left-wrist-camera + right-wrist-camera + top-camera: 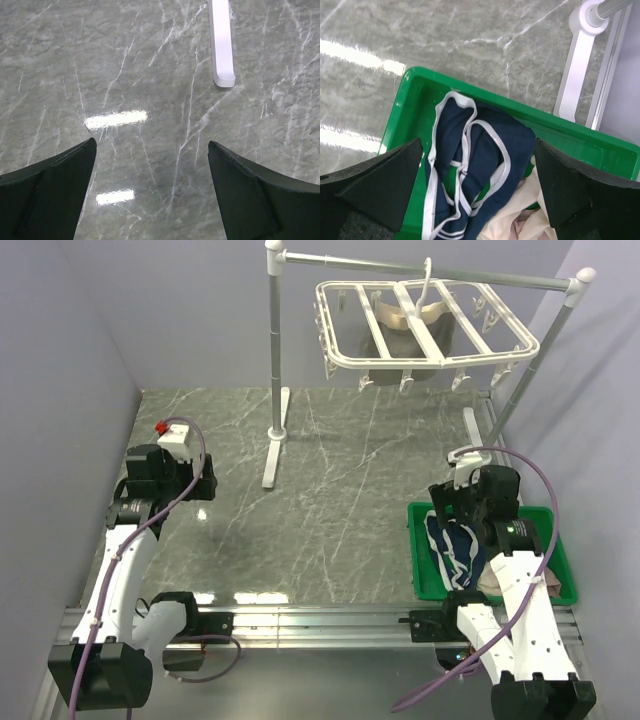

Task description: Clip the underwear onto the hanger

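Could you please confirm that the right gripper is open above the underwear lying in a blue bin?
Not quite: the bin is green, not blue, as the right wrist view shows. The right gripper is indeed open above the underwear lying in it.

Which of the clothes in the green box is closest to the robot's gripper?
The dark blue underwear with white edges. It lies straight in front of the open right gripper, while the cream cloth sits off to one side.
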